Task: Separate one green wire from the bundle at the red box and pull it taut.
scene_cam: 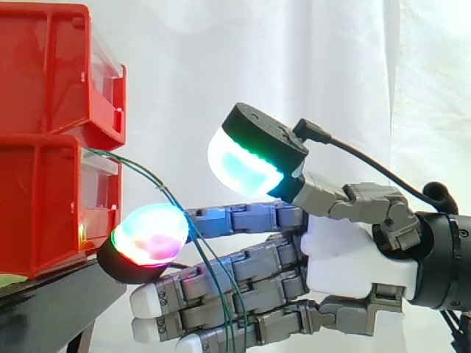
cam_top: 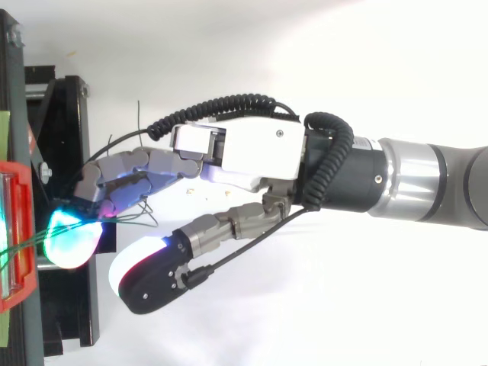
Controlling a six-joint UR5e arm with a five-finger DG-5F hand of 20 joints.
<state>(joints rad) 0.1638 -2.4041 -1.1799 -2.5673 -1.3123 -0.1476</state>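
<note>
We're in the separation step, nothing pulled taut yet. In the side view the green wires [scene_cam: 140, 170] leave the front of the red box [scene_cam: 44, 213], the lower of two stacked bins, arc over toward 3 o'clock and hang slack toward 6 o'clock across the hand [scene_cam: 353, 254].

The fingers [scene_cam: 250, 217] are straight and loosely spread, pointing at 9 o'clock toward the box. The thumb [scene_cam: 246, 158] is lifted well apart at 12 o'clock, so nothing is pinched. One lit fingertip [scene_cam: 151, 235] sits just beside the box front, above the black stand [scene_cam: 51, 294] and below where the wires come out. From above, thin strands [cam_top: 130, 219] lie on the thumb side of the fingers.

We count more than one strand crossing the fingers. We can't tell whether any runs between two fingers or all lie on one face.

We judge the next move needs:
- one strand isolated, likely by working a fingertip in near the box where the wires fan out
- the thumb closing down onto that single strand against a finger
- then a pull toward 3 o'clock, away from the box, until the slack goes

Our main risk is catching two strands in the pinch.
</note>
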